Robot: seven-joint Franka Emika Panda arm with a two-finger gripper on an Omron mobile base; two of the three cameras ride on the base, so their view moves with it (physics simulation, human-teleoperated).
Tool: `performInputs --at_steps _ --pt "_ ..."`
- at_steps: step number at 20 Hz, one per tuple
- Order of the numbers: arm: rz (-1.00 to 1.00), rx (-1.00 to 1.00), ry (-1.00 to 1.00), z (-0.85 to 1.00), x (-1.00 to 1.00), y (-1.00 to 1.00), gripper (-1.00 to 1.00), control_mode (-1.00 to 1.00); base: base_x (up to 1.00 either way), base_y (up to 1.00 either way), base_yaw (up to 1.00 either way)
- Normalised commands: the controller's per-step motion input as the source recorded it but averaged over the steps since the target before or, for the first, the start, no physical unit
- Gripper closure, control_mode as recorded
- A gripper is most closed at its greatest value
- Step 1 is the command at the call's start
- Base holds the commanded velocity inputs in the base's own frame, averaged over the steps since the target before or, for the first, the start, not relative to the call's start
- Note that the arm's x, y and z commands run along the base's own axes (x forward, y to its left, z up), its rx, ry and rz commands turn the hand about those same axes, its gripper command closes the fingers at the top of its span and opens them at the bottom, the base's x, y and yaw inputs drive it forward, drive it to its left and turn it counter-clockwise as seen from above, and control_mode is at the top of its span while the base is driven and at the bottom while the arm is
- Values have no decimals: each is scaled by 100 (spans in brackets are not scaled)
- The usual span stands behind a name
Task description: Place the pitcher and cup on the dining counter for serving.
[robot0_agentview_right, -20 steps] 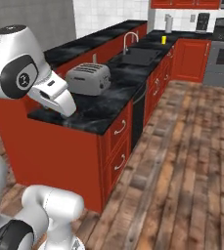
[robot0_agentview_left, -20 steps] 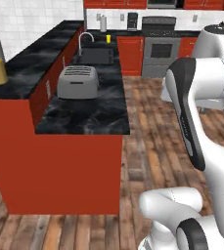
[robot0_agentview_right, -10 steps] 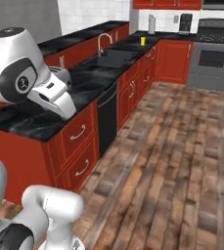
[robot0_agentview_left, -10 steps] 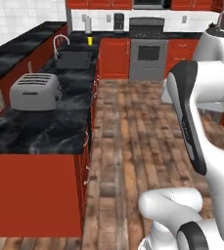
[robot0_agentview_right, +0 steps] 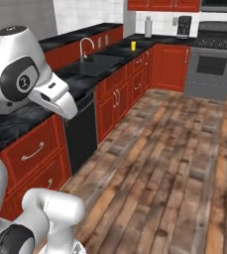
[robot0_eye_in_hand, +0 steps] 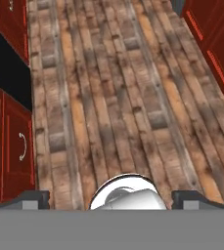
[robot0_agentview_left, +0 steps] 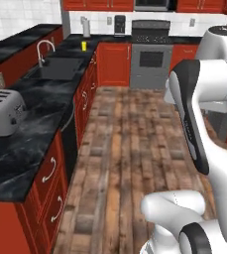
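- Fingers (robot0_eye_in_hand: 35, 198) spread about as wide as they go, and there is nothing between them: just wooden floor (robot0_eye_in_hand: 113, 97) below, with a red cabinet (robot0_eye_in_hand: 6, 141) off to one side of the hand view.
- There's the cup (robot0_agentview_left: 84, 45)! Small and bright yellow, it sits on the black counter (robot0_agentview_left: 40, 99) at the far corner of the kitchen.
- It is past the sink (robot0_agentview_left: 60, 68) and just left of the stove (robot0_agentview_left: 151, 54).
- The key relation is that the cup lies well ahead of the hand and off to the robot's left, up at counter height. The hand, meanwhile, looks down at the floor from mid-aisle, well apart from the cup.
- The cup stands upright, so its long axis is vertical. A sideways approach with the fingers closing around its wall looks like the natural line.
- The toaster (robot0_agentview_left: 1, 113) is on the near stretch of the same counter, well short of the cup and not between the two.
- My call is that this is the travel stage. The base needs to close the gap down the aisle before any reach is worth trying.
- A helpful point is that the cup is well out from the back wall, so there is open counter behind it.
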Motion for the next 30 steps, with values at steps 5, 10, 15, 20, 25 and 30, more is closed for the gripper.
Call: performInputs --at_steps 5,10,15,20,25,30 --pt "0 0 0 0 0 0 -100 100 100 -97 16" --pt "0 0 0 0 0 0 -100 100 100 -83 14" --pt "0 0 0 0 0 0 -100 100 100 -61 10" --pt "0 0 0 0 0 0 -100 100 100 -22 24" --pt "0 0 0 0 0 0 -100 100 100 -26 35" --pt "0 0 0 0 0 0 -100 100 100 -48 31"
